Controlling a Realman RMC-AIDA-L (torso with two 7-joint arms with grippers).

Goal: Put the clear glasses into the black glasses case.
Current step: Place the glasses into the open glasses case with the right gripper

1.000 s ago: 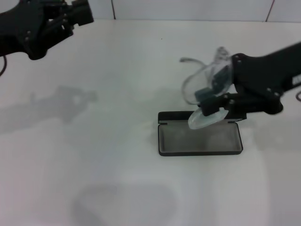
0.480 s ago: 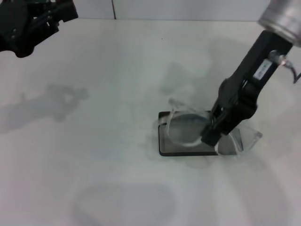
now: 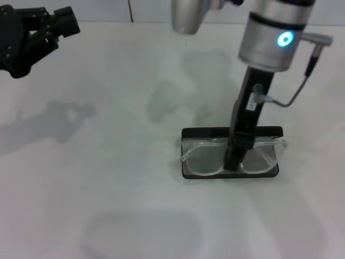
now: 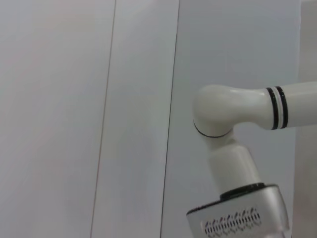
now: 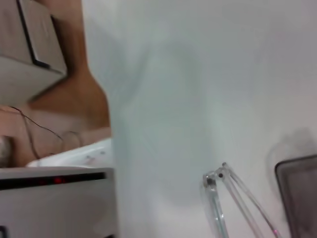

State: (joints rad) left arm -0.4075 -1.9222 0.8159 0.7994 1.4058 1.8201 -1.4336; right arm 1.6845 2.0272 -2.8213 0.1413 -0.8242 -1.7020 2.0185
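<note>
Right gripper (image 3: 233, 162) points down at a slant, its fingers closed on the bridge of the clear glasses (image 3: 207, 157), which are held above the open black glasses case (image 3: 187, 133). Left gripper (image 3: 64, 24) stays raised far left; it is nearly closed.

Head cam sat high, looked forward and down on the white counter (image 3: 108, 178), mid range, back wall at the top edge. Left wrist cam was raised off the counter, faced the wall panels (image 4: 74, 119) and a white arm joint (image 4: 223, 119), nothing of the counter in it. Right wrist cam hung close above the counter, oblique. It shared with head view the clear glasses (image 3: 205, 157) (image 5: 220, 198) and the black glasses case (image 3: 232, 132) (image 5: 297, 198).
</note>
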